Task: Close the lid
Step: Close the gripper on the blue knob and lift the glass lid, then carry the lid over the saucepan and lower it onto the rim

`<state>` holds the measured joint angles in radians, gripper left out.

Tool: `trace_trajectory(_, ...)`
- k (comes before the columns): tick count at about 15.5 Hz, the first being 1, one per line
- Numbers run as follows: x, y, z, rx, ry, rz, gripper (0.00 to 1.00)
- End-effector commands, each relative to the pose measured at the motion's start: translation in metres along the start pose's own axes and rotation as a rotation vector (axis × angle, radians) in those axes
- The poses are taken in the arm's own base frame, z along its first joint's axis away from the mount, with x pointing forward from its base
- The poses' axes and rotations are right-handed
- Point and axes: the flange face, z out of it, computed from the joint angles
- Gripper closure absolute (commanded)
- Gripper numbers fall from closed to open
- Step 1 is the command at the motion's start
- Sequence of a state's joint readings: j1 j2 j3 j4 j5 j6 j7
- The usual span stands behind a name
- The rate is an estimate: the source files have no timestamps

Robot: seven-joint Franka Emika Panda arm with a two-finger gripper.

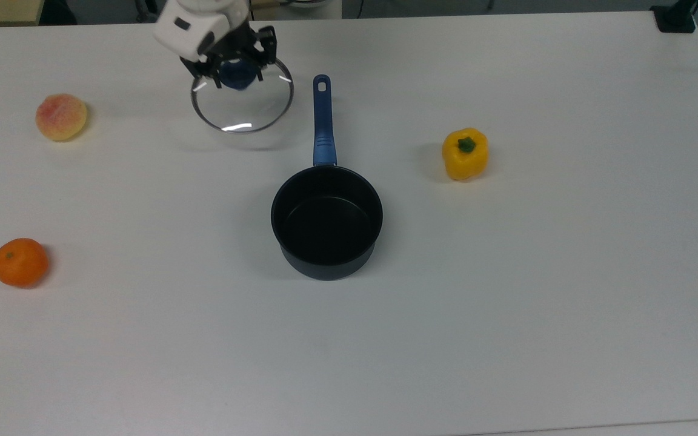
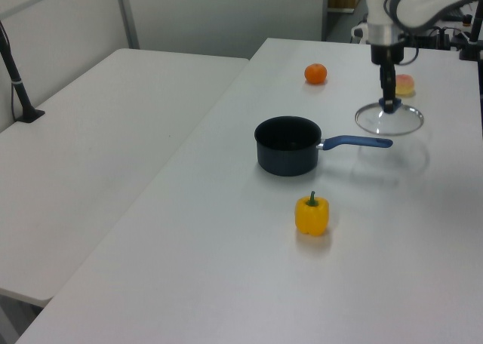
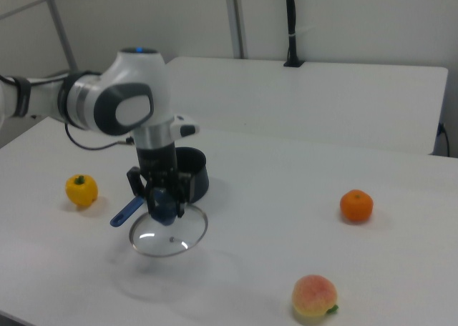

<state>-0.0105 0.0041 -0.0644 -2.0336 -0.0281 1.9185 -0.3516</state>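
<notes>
Glass lid (image 1: 242, 103): you have it lifted clear of the table (image 1: 506, 303), hanging level by its blue knob (image 1: 237, 75); its shadow lies on the table below it in the right view.
Gripper (image 1: 235, 71): clamped on the knob, fingers pointing straight down, lid hanging beneath them.
Saucepan (image 1: 326, 221): your landmark; open, empty, upright on the table.
Lid from saucepan: up and to the top view's left of the bowl, beside the far end of the saucepan's handle (image 1: 323, 121), well apart from the rim.
Handle axis: runs from the bowl toward the arm's side of the table.
Next move, as I judge it: carry the lid along the handle's line to the bowl, centre it, then lower.
</notes>
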Motion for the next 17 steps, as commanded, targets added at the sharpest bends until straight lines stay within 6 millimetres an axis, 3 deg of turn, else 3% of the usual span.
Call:
trace_trajectory(1,0.006,0.006,-0.064,-0.013,0.030,0.014,0.90)
trace_trajectory(4,0.031,-0.015,-0.090,-0.027,0.055,0.071,0.91)
trace_trajectory(8,0.070,-0.037,-0.110,-0.037,0.068,0.147,0.91)
trace_trajectory(14,0.139,-0.068,-0.090,-0.056,0.088,0.288,0.91)
trace_trajectory(17,0.163,-0.077,-0.072,-0.061,0.086,0.335,0.91)
